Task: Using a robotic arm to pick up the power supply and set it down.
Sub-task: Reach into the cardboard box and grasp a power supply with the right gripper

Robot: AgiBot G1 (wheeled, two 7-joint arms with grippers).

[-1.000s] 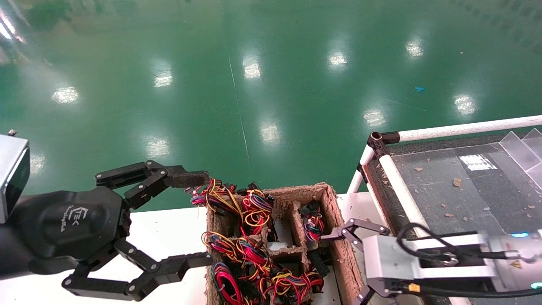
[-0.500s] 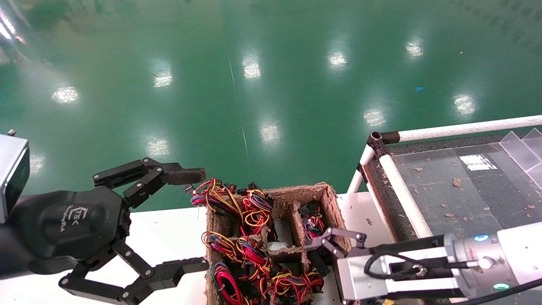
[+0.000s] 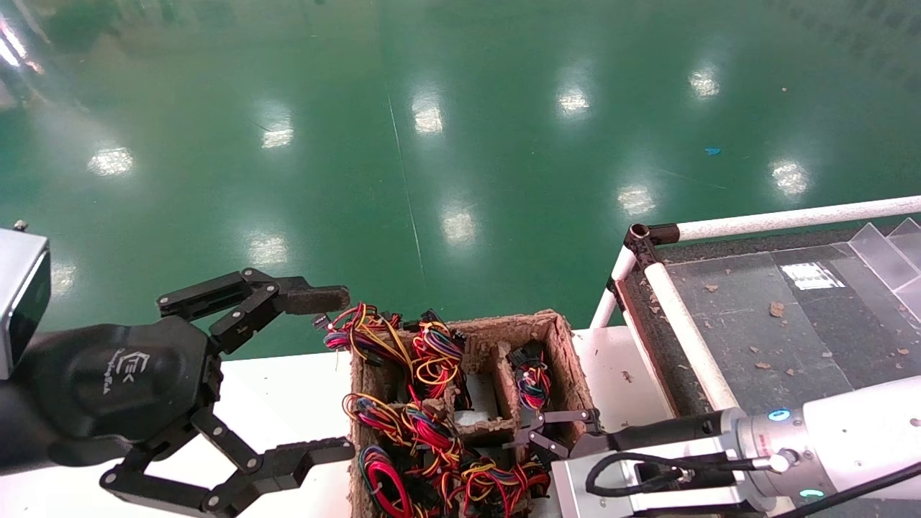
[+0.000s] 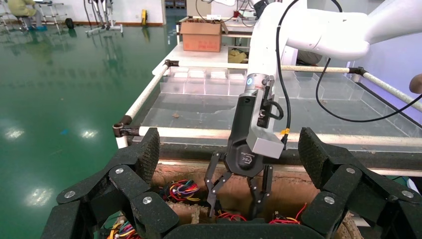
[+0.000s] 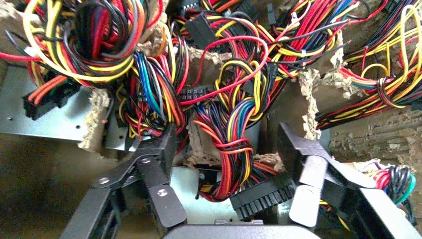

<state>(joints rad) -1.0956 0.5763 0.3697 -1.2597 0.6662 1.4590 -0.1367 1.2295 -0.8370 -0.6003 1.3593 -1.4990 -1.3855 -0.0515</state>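
**A:** Listing item 1: where is the right gripper?

**B:** Lowered into the brown pulp tray, over the compartments on the robot's right. Its 2 fingers are spread apart, straddling a wire bundle and a black connector without clamping either. The white forearm with its blue light ring reaches in from the right.

**A:** Item 2, the power supply?

**B:** Sitting down in the tray. The right wrist view shows only patches of grey metal casing under the wires, so its long axis and facing cannot be told. The bundle between the fingers runs along the line of the fingers, roughly straight toward the wrist, ending at the connector nearest the gripper body.

**A:** Item 3, the left gripper?

**B:** Hovering over the white table, just beside the tray's left wall, jaws wide apart and holding nothing.

**A:** Item 4, surroundings?

**B:** 1 green floor; 1 rack with white tube rails beside the tray on the right.
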